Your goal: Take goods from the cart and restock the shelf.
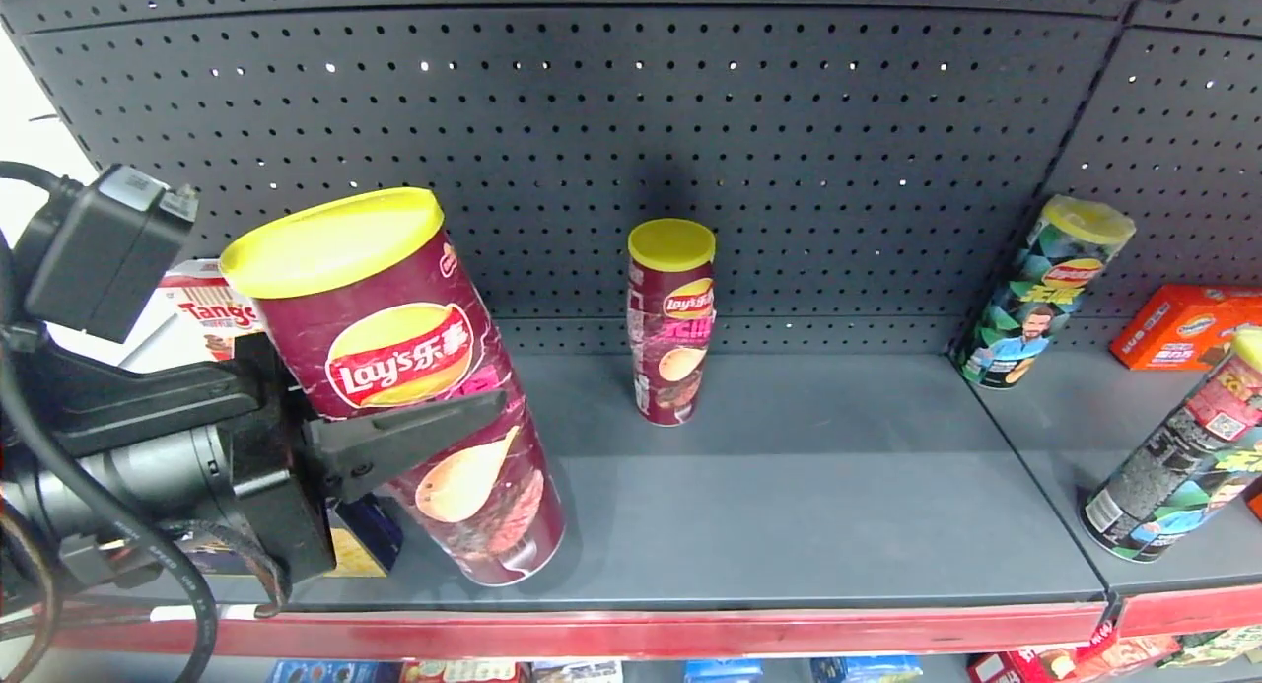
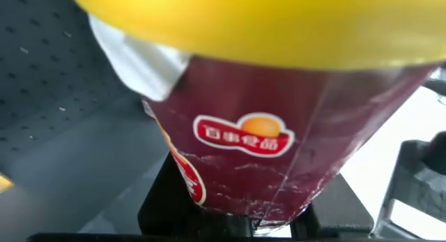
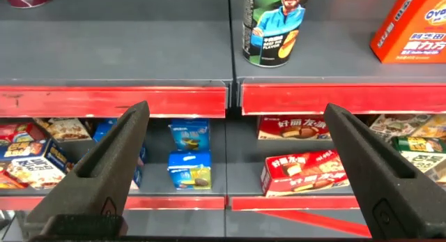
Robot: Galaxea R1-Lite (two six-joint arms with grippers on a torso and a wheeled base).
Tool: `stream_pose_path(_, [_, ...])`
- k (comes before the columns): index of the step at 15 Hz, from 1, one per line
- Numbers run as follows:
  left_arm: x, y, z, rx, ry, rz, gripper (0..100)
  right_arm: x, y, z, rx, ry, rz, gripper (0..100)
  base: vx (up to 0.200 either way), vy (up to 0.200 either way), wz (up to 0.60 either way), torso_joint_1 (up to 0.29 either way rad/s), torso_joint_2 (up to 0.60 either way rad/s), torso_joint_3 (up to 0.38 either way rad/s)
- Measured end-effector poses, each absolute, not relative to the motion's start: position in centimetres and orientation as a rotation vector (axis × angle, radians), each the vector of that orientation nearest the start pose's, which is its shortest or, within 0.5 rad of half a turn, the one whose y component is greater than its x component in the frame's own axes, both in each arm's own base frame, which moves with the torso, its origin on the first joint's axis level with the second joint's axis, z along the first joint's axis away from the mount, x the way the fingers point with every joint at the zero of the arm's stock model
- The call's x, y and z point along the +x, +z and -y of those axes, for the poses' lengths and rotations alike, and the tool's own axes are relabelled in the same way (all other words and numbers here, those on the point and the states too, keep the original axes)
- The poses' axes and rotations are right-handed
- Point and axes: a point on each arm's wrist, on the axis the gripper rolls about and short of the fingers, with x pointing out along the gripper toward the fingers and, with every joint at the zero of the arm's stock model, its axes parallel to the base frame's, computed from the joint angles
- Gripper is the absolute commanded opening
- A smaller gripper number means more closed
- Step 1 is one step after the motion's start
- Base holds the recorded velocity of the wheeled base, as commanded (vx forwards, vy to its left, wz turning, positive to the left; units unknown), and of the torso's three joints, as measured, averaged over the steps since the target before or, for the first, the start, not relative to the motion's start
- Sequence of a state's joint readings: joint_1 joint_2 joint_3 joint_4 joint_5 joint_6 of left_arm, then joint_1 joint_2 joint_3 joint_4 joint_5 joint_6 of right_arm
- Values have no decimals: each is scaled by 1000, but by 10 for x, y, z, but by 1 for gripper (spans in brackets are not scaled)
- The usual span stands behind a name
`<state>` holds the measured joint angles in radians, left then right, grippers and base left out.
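My left gripper [image 1: 444, 422] is shut on a maroon chip can [image 1: 414, 387] with a yellow lid [image 1: 330, 239]. The can leans to the left at the front left of the grey shelf [image 1: 808, 496]; its base is at or just above the shelf surface, I cannot tell which. From the left wrist the same can [image 2: 265, 137] shows close up under its lid [image 2: 265, 19]. A matching maroon can [image 1: 670, 323] stands upright at the back middle of the shelf. My right gripper [image 3: 237, 151] is open and holds nothing, facing the shelf's red front rail [image 3: 118, 101].
Two green-and-black cans [image 1: 1045, 294] [image 1: 1173, 456] and an orange box [image 1: 1188, 328] occupy the right shelf section. A wafer box [image 1: 212, 313] sits far left behind my arm. Bare shelf lies between the two maroon cans. Snack boxes [image 3: 189, 158] fill the lower shelf.
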<state>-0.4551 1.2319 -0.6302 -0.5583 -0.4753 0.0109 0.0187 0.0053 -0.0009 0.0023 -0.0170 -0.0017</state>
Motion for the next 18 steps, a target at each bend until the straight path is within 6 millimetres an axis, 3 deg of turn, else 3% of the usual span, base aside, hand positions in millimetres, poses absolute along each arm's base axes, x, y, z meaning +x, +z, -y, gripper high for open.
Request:
stream_pose_path(2, [160,239,88,5,-922,-50,0,-22,80,0,-6,44,-10,100,0,0,0,0,0,0])
stream_pose_path(3, [160,240,85,-3,-909,-44,0,-24,94,0,-2,76,17,100,0,0,0,0,0,0])
stream_pose_path(6, [161,242,80,-6,-879,-34,0,-29,173,-2,-18,238,75,100,0,0,0,0,0,0])
stream_pose_path(8, [160,240,78,-7,-873,-42,0,-15,205,-4,-106,367,43,100,0,0,0,0,0,0])
stream_pose_path(14, [156,236,76,-6,-873,-49,0,42,218,-25,-174,699,-109,100,0,0,0,0,0,0])
stream_pose_path(18, [154,236,75,-8,-869,-47,0,87,230,-47,-185,683,-95,100,0,0,0,0,0,0])
